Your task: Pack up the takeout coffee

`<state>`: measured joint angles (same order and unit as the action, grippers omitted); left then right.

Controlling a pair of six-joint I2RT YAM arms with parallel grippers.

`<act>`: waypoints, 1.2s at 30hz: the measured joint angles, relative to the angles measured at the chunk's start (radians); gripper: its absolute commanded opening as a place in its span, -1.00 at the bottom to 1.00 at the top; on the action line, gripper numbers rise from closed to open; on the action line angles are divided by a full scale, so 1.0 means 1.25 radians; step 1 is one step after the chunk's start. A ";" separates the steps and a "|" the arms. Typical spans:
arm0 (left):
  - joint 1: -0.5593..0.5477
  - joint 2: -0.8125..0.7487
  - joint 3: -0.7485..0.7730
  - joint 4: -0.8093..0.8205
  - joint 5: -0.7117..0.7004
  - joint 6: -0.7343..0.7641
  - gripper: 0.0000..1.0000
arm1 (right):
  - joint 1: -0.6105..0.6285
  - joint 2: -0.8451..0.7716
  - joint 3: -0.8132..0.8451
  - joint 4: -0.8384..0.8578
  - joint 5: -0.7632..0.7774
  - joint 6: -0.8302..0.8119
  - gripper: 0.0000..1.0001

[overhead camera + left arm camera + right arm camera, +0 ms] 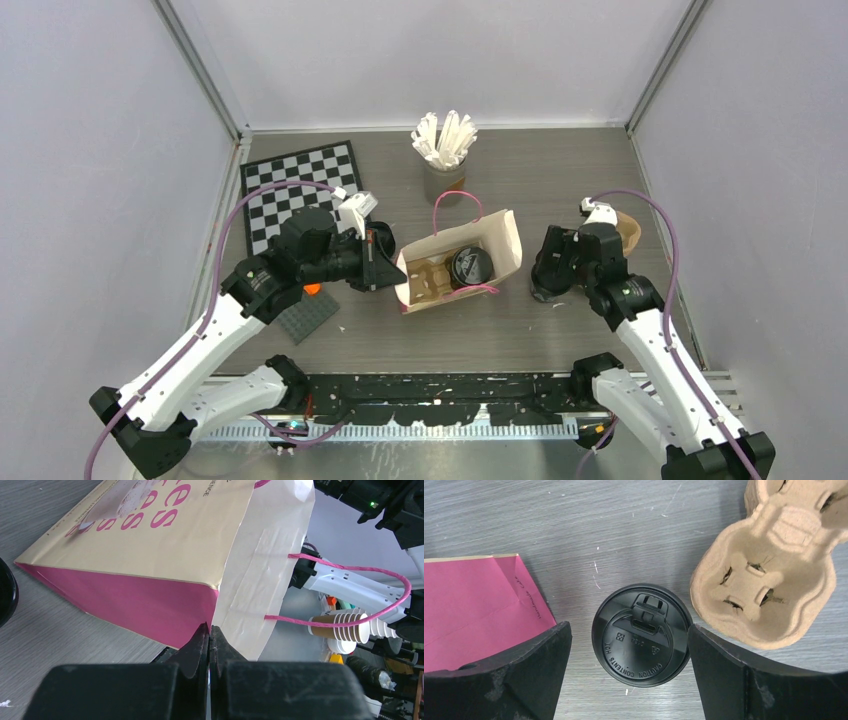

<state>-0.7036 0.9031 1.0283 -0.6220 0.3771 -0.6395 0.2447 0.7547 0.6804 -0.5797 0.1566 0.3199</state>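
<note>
Packing half done: one cup (pixel 472 265) in the paper bag (pixel 505 240), one left.
Second cup (pixel 640 635) stands on the tabletop (pixel 574 530) between the right fingers (pixel 524 670), spread wide (not touching); left fingers (pixel 197 647) pinched shut on the bag's edge.

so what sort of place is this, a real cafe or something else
Probably a robot lab cell, not a café: a left arm and a right arm bolted to the table edge, plain white panels in metal framing around it, and a checkerboard mat near the paper bag.
</note>
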 measured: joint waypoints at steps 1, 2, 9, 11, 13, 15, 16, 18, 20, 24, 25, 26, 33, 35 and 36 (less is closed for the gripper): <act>0.000 0.000 0.000 0.000 0.001 0.000 -1.00 | 0.000 0.010 -0.001 -0.002 0.003 0.015 0.79; 0.000 0.000 0.000 0.000 0.002 0.000 -1.00 | 0.000 0.016 -0.002 -0.003 0.007 0.027 0.79; 0.000 0.000 0.000 0.000 0.007 0.001 -1.00 | 0.000 0.027 -0.013 -0.023 0.055 0.084 0.80; 0.000 0.000 0.000 0.000 0.007 0.001 -1.00 | 0.000 0.038 -0.013 -0.026 0.061 0.091 0.80; 0.000 0.001 0.000 0.001 0.007 0.001 -1.00 | 0.000 0.047 -0.013 -0.031 0.066 0.100 0.80; 0.000 0.001 0.000 0.001 0.007 0.001 -1.00 | 0.000 0.051 -0.013 -0.034 0.070 0.106 0.80; 0.000 0.001 0.000 0.002 0.008 0.001 -1.00 | 0.000 0.051 -0.013 -0.034 0.072 0.107 0.80; 0.000 0.001 0.000 0.002 0.008 0.002 -1.00 | 0.001 0.054 -0.013 -0.034 0.074 0.110 0.80; 0.000 0.001 0.000 0.002 0.008 0.004 -1.00 | 0.005 0.065 -0.013 -0.034 0.076 0.111 0.80; 0.000 0.001 0.000 0.002 0.008 0.012 -1.00 | 0.031 0.081 -0.012 -0.034 0.091 0.111 0.82; 0.000 0.000 0.000 0.002 0.008 0.012 -1.00 | 0.041 0.083 -0.012 -0.034 0.097 0.111 0.82; 0.000 0.000 0.000 0.002 0.008 0.013 -1.00 | 0.051 0.086 -0.012 -0.034 0.103 0.111 0.82; 0.000 -0.001 0.000 0.002 0.007 0.013 -1.00 | 0.113 0.156 0.022 -0.037 0.153 0.121 0.76; 0.000 -0.003 0.000 0.002 0.007 0.014 -1.00 | 0.122 0.176 0.033 -0.037 0.166 0.124 0.68; 0.000 -0.004 0.000 0.002 0.007 0.014 -1.00 | 0.125 0.185 0.039 -0.037 0.173 0.126 0.62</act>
<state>-0.7036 0.8982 1.0283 -0.6201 0.3862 -0.6220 0.4004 0.9859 0.7288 -0.6258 0.3729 0.4778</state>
